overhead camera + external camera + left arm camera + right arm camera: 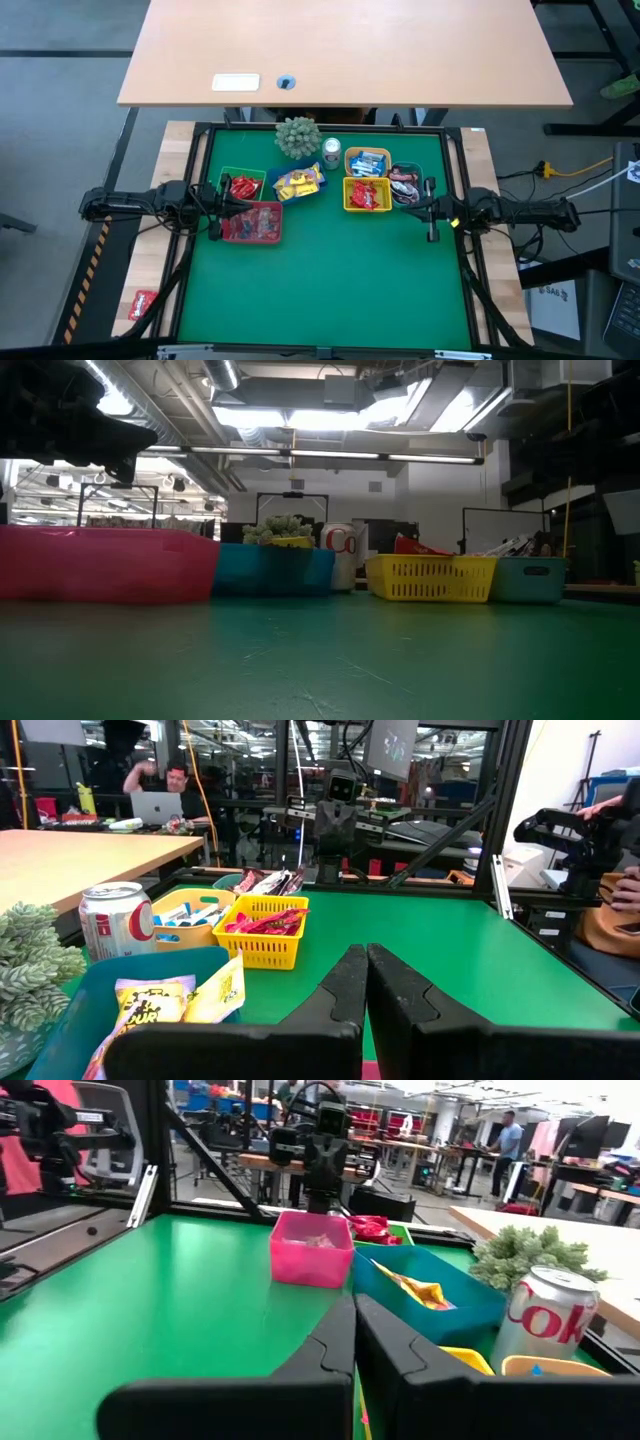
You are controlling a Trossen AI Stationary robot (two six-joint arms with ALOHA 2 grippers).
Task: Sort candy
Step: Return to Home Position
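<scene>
The candy lies in small bins at the far middle of the green table. Red candy (244,186) fills a green bin, yellow candy (298,182) a teal bin, blue-and-white candy (368,162) a yellow-rimmed bin, red candy (367,195) a yellow bin, and dark candy (405,184) a dark bin. A pink bin (252,223) holds some too. My left gripper (232,204) is shut and level at the table's left, just over the pink bin. My right gripper (414,207) is shut and level at the right, beside the dark bin. Neither holds anything.
A silver can (331,151) and a small green plant (298,136) stand behind the bins. A red packet (142,303) lies on the wooden rim at the near left. The near half of the green mat (330,290) is bare. A wooden desk (350,50) stands beyond the table.
</scene>
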